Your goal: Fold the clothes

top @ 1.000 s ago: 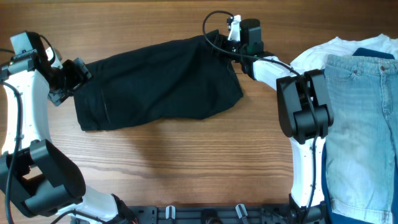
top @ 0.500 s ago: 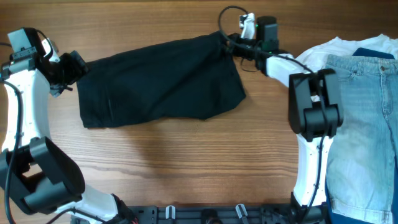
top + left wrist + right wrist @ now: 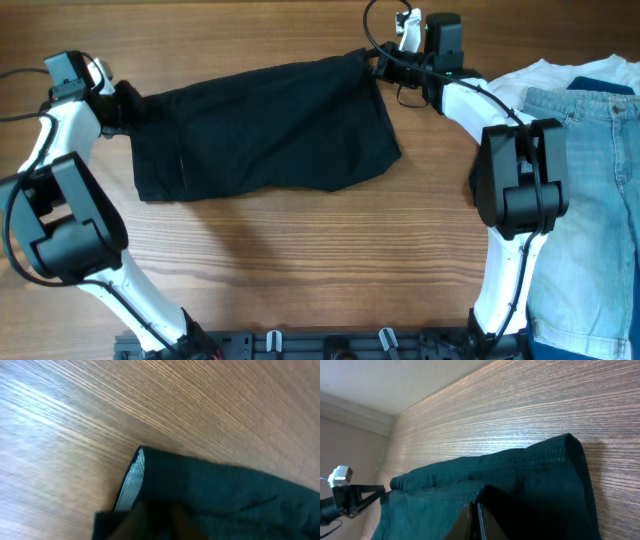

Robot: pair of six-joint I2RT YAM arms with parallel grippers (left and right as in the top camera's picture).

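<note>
**Black shorts spread across the table, an arm at each upper corner**

From overhead, the black soft fabric shorts point(image 3: 265, 125) lie opened out flat on the brown wood-grain table point(image 3: 300, 260), left of centre and towards its far edge. Their long side runs left to right and rises slightly to the right. The left gripper point(image 3: 128, 103) sits at the upper left corner of the cloth and the right gripper point(image 3: 378, 65) at the upper right corner, where the fabric is drawn to a small point. Well to the right lie light blue denim jeans point(image 3: 590, 190), resting on a white shirt point(image 3: 520, 80), apart from the shorts.

The wrist cameras add detail that the overhead view lacks. The left wrist view, somewhat blurred, shows a corner of the shorts point(image 3: 225, 495) turned back, baring a strip of light grey inner waistband point(image 3: 131, 482). The cloth bunches towards the bottom edge, but the fingers themselves are not clear there, though the left jaws are nearly closed. The right wrist view shows the hem of the shorts point(image 3: 520, 480), with rows of stitching, lifted off the wood. The right gripper point(image 3: 475, 520) has its jaws pressed together on the fabric. The left arm point(image 3: 350, 495) shows at the far end of the cloth.
</note>
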